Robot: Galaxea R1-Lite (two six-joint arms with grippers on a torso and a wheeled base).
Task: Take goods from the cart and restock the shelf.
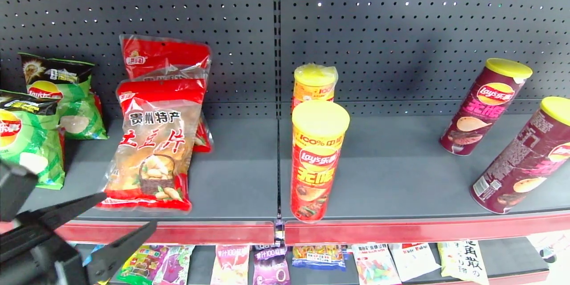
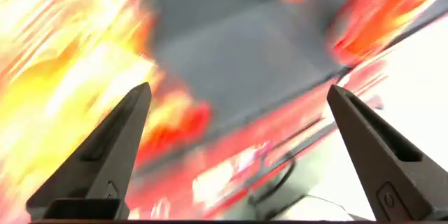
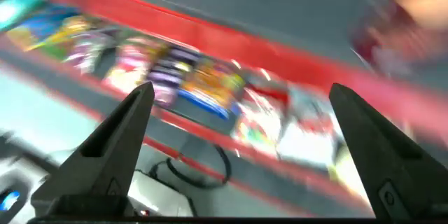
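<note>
Your left gripper (image 1: 130, 209) and right gripper (image 3: 241, 87) both spread wide, holding nothing.

Your left gripper's tips sit at the red front lip (image 1: 401, 229) of the shelf (image 1: 240, 178), right before the red potato-chip bag (image 1: 151, 151). Green chip bags (image 1: 26, 142) lie beyond, to its left. The red can (image 1: 317, 160) stands farther to its right, and the maroon cans (image 1: 483, 107) lean farthest right. Your right gripper faces small packets (image 3: 203, 87) on a lower tier.
</note>
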